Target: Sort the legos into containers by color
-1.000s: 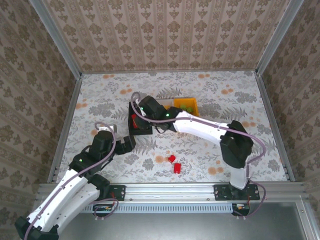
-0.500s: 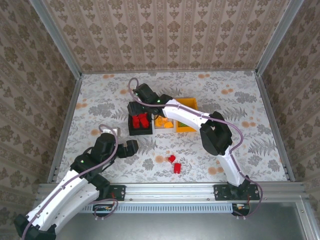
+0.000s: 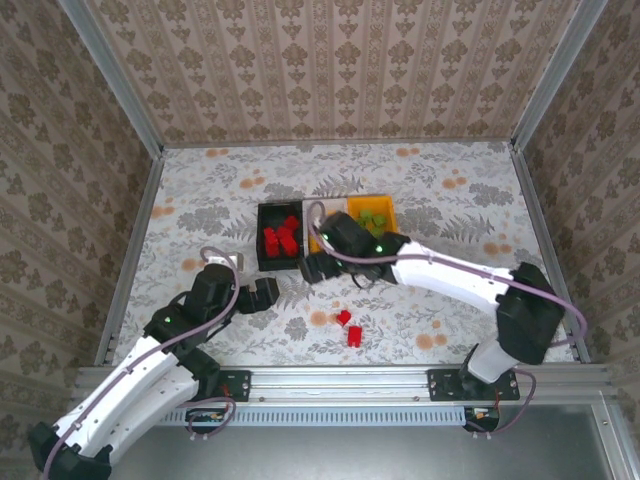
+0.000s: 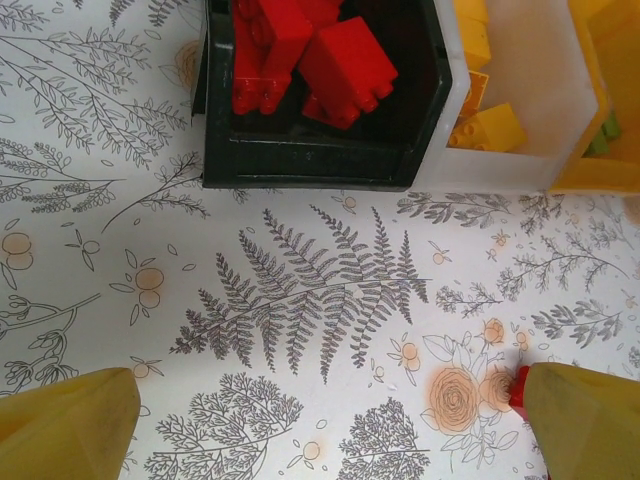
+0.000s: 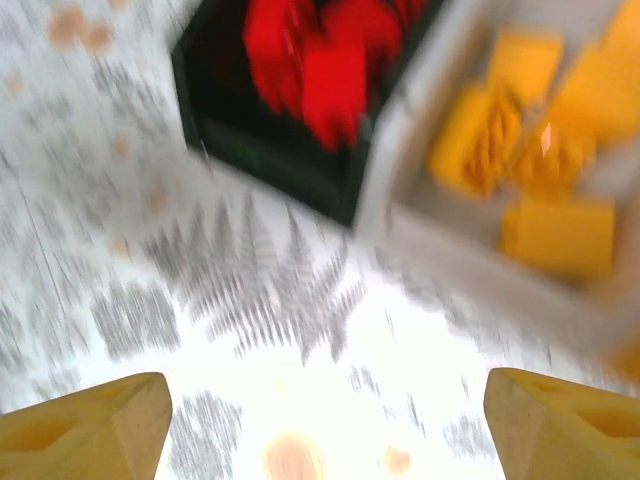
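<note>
Legos loose on the tabletop, right claw nearer

Two red legos [image 3: 343,317] are lying on the tabletop [image 3: 450,190], apart from the black bin [image 3: 280,264] that is holding the other red ones. The right claw [image 3: 312,266] is hovering just in front of that bin, spread wide and gripping nothing. The legos are sitting a little nearward of it. The left claw [image 3: 262,295], equally open and empty, is sitting off to their left and seemingly slightly farther away.
</note>
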### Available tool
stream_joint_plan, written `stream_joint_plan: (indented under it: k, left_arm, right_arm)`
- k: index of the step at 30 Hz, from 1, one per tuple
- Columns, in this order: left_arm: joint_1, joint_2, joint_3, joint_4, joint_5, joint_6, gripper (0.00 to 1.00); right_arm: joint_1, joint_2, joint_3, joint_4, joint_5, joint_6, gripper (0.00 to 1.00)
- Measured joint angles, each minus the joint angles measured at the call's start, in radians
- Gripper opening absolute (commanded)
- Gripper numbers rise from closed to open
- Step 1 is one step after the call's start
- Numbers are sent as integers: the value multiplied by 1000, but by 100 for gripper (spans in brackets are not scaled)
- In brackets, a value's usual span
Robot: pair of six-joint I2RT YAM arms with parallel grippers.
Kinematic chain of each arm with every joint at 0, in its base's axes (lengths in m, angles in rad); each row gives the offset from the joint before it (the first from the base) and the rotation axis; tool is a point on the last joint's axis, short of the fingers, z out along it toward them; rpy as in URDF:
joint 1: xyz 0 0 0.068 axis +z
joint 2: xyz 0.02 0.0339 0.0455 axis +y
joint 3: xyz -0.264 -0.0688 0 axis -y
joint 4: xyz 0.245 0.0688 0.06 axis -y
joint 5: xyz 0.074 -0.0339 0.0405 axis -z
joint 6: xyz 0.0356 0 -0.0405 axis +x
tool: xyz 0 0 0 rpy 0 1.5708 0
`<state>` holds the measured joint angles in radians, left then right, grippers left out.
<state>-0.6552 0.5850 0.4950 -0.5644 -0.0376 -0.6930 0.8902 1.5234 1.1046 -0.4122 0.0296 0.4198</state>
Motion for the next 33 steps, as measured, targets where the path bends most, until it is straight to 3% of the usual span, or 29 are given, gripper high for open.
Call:
stream_joint_plan:
  k: [7,12,17,26,29,33]
  left_arm:
    - [0,22,-1,32,-1,0,100]
    - [0,22,-5,41,-3,0,100]
    - [0,22,-10,42,-4,0,100]
    - [0,26,-21,43,-3,0,100]
    - [0,33,-25,49,-3,0,100]
    - [0,51,-26,66,-1,0,100]
  right_arm:
    - [121,-109,-307,-109,29,79,86]
    - [209,-114,-341,-111,32,121,87]
    - [227,-48,-341,-75,49,158,84]
    - [227,-24,-349,-58,70,188,58]
    - [227,-54,-365,-64,73,190,46]
    - [227,-128,-367,-76,87,186,38]
